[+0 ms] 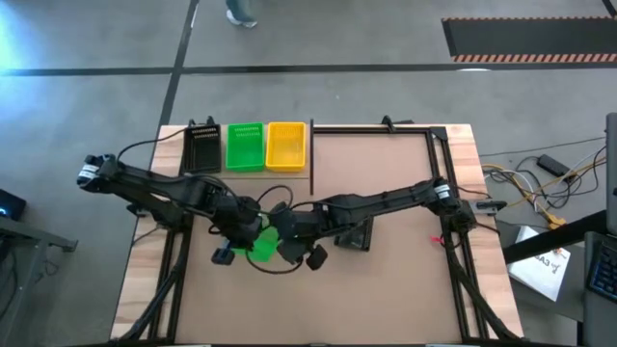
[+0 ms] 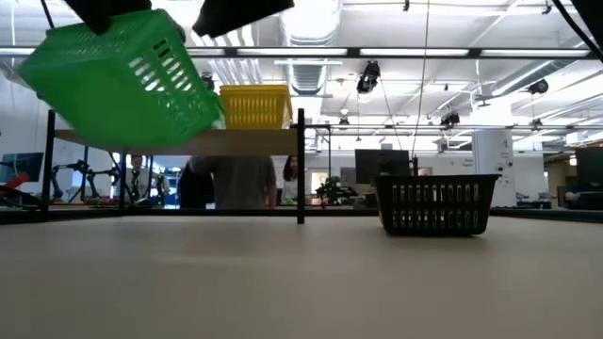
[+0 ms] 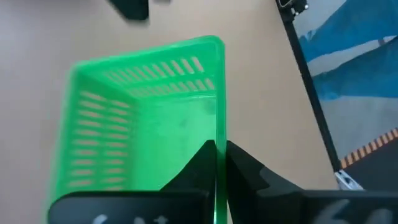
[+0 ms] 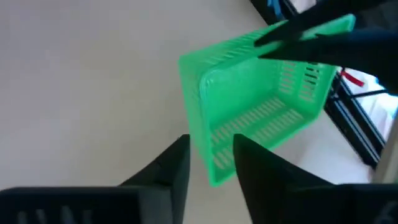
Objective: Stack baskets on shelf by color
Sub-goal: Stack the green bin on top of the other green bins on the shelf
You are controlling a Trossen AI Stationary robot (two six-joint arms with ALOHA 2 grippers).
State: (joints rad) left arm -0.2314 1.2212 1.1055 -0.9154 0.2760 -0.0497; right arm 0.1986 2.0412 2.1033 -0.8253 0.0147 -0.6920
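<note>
Green basket pinched by one wall in left gripper, hanging tilted; right gripper spread just beside, could easily twist loose.

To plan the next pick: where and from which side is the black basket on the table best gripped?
Probably one wall of the black basket at its rim, from above, one finger inside and one outside: it stands upright, open side up, with thin walls. The left gripper holds the green basket likewise.
</note>
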